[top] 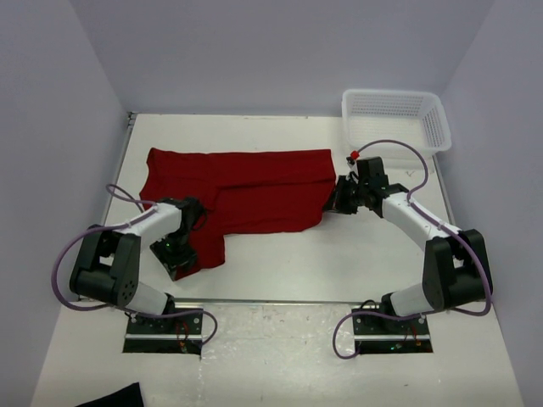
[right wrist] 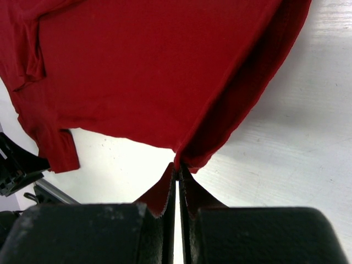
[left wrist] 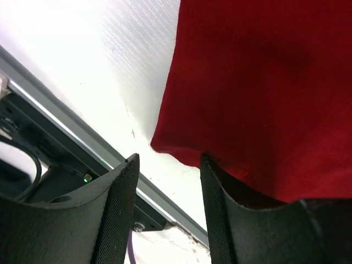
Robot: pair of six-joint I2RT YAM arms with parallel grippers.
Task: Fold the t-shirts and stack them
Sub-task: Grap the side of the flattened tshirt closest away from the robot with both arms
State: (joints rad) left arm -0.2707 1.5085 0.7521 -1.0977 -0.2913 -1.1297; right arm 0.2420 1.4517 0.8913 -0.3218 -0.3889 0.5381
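A dark red t-shirt (top: 254,182) lies spread across the white table, one flap reaching down to the front left. My left gripper (top: 174,254) hovers over that flap's lower corner. In the left wrist view the gripper (left wrist: 169,159) is open, with bare table between the fingers and the t-shirt (left wrist: 258,82) corner just beyond the tips, its hem running behind the right finger (left wrist: 220,209). My right gripper (top: 338,197) is at the shirt's right edge. The right wrist view shows this gripper (right wrist: 177,165) shut on a raised fold of the t-shirt (right wrist: 143,71).
A white mesh basket (top: 394,119) stands at the back right, just behind the right arm. A black cloth scrap (top: 110,397) lies at the bottom left, off the table. The table's metal front rail (left wrist: 66,118) runs close under the left gripper. Walls close in the left, back and right.
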